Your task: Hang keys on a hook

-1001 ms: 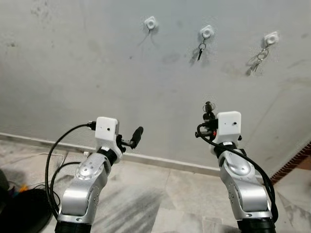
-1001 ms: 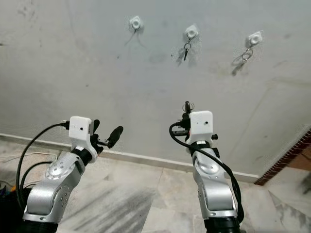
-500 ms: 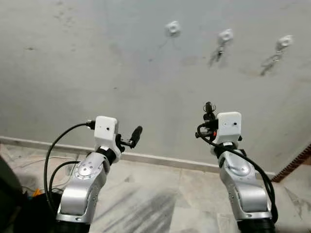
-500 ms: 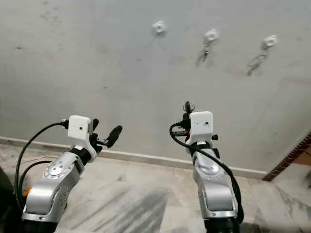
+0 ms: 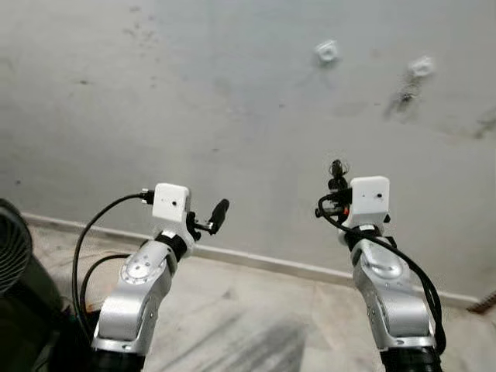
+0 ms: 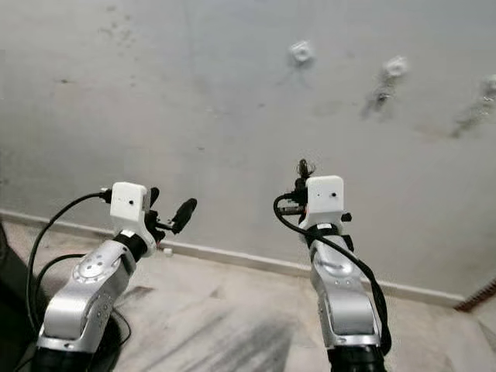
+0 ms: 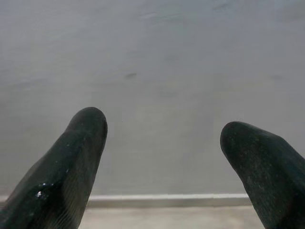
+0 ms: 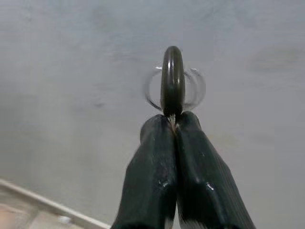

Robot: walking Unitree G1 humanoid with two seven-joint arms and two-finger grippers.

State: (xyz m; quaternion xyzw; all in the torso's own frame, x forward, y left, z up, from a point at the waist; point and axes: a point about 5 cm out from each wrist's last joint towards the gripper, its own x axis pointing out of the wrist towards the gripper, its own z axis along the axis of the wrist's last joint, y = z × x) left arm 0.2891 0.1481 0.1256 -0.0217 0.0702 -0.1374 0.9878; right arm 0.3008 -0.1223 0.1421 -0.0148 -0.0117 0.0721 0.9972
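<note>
Pinching a dark key ring (image 8: 172,81) between its two black fingertips, my right claw (image 8: 172,119) was fully closed, with a blurred thin silver ring showing around the dark one in the right wrist view. From the head camera I saw that claw (image 5: 335,177) raised in front of the pale grey plaster wall (image 5: 155,93), the keys poking up just above its white wrist camera housing (image 5: 369,200).

Well above and beyond the right claw, a small white wall hook (image 5: 327,52) sat bare on the wall. Further to that claw's right, a second white hook (image 5: 421,66) carried a blurred dark set of keys (image 5: 404,91) hanging below it.

My left claw (image 7: 162,143) was wide open and held nothing, its two black fingers (image 7: 76,157) well apart and pointing at the wall and the pale skirting strip (image 7: 167,200). Low and to the left of that claw stood a dark round fan (image 5: 12,248) on the stone floor (image 5: 256,325).
</note>
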